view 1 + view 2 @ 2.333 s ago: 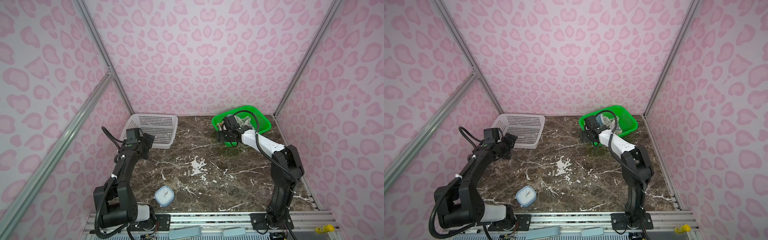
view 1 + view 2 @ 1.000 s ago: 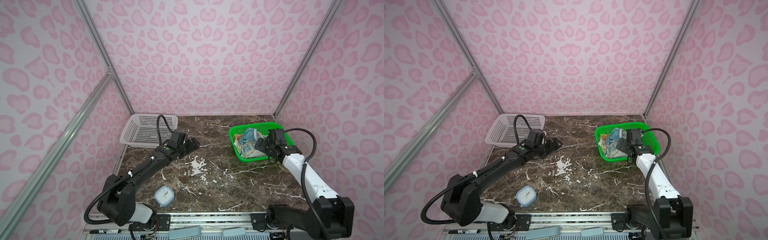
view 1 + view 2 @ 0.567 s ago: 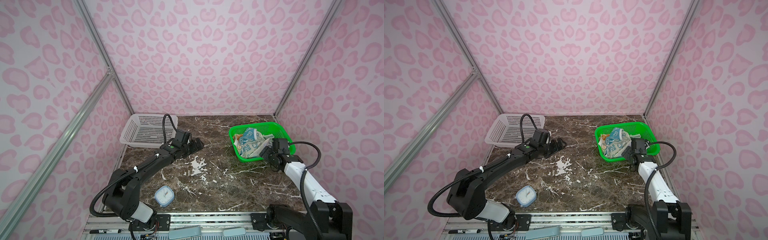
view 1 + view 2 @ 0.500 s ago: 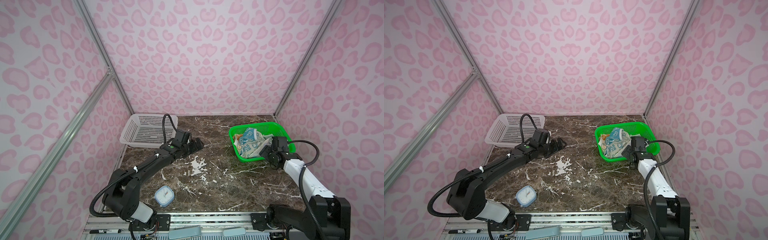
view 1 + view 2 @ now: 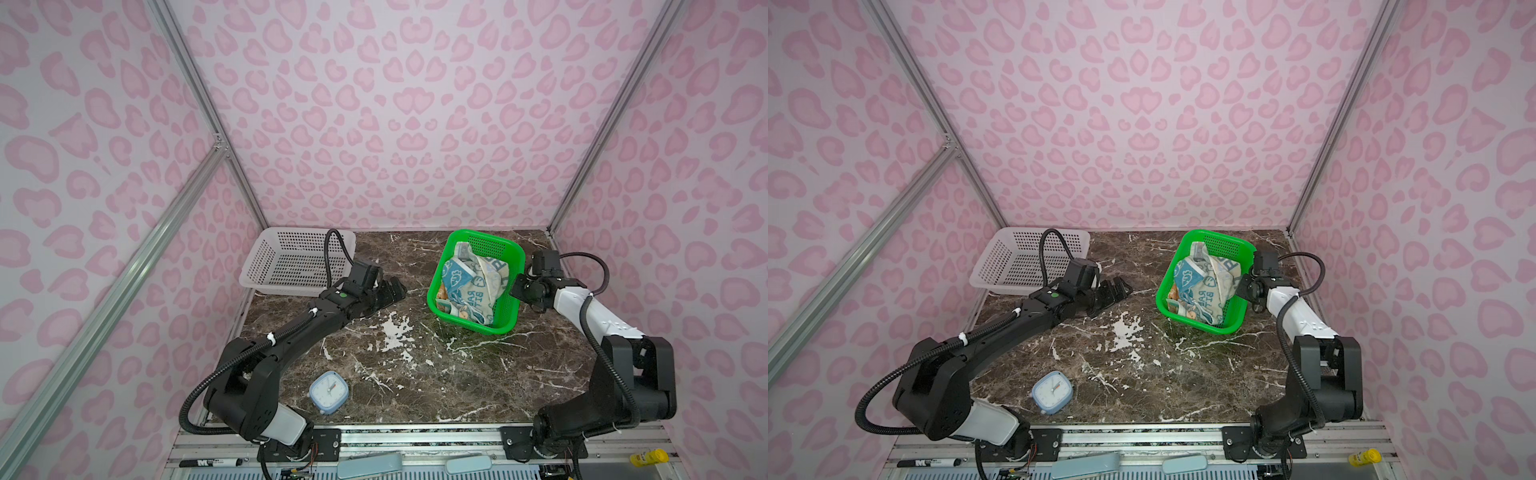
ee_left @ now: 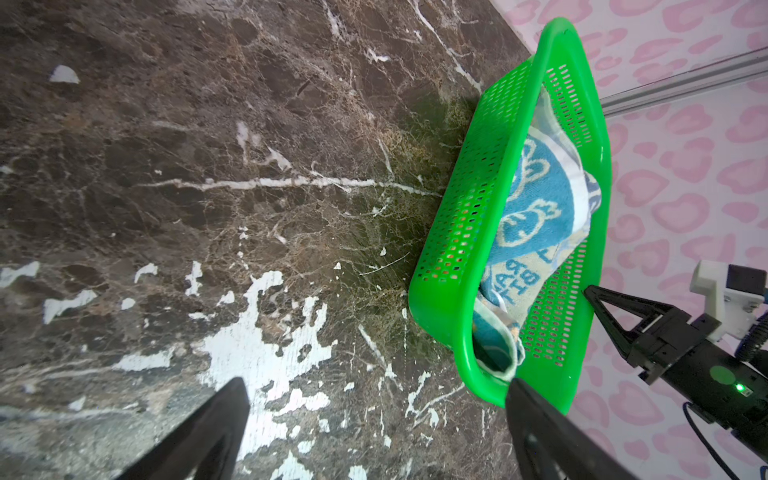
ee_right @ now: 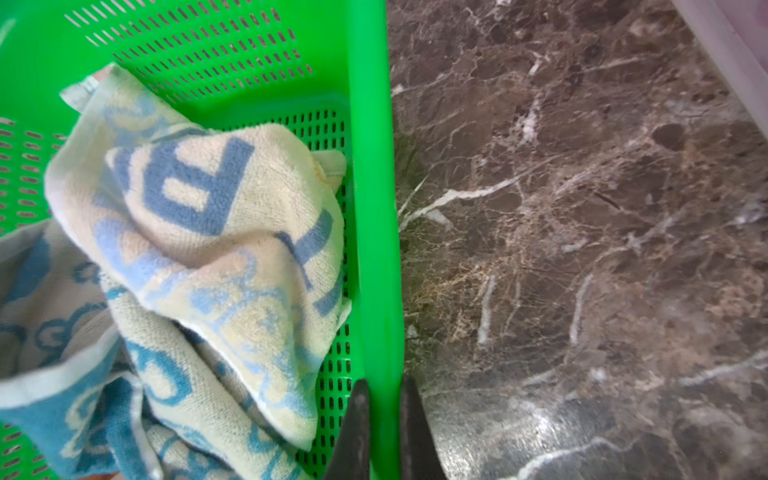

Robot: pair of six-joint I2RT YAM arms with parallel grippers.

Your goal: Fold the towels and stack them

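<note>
Moved: the green basket (image 5: pixel 471 326) (image 5: pixel 1200 324) has swung round and slid toward the middle of the surface (image 5: pixel 415 374), and the right fingers (image 7: pixel 357 432) have shut on its rim.
Towels: the towels (image 5: pixel 473 286) (image 5: pixel 1204 286) (image 7: pixel 199 249) lie in a crumpled, unfolded heap inside the green basket. Blue bunny print and cream cloth with blue letters are on top, with a little orange low in the heap.
Green basket: at 2 o'clock on the surface in both top views.
Right fingers: clamped on the basket's rim on its 3 o'clock side, one finger inside the wall and one outside.
Left fingers: the left fingers (image 5: pixel 390 291) (image 5: pixel 1117 291) are spread wide and hold nothing. They hover well above bare surface at 11 o'clock, pointing toward the green basket but apart from it.
White basket: the white basket (image 5: pixel 286 286) is at 10 o'clock, just behind the left wrist.
Alarm clock: the pale blue alarm clock (image 5: pixel 328 392) is at 7 o'clock on the surface.
</note>
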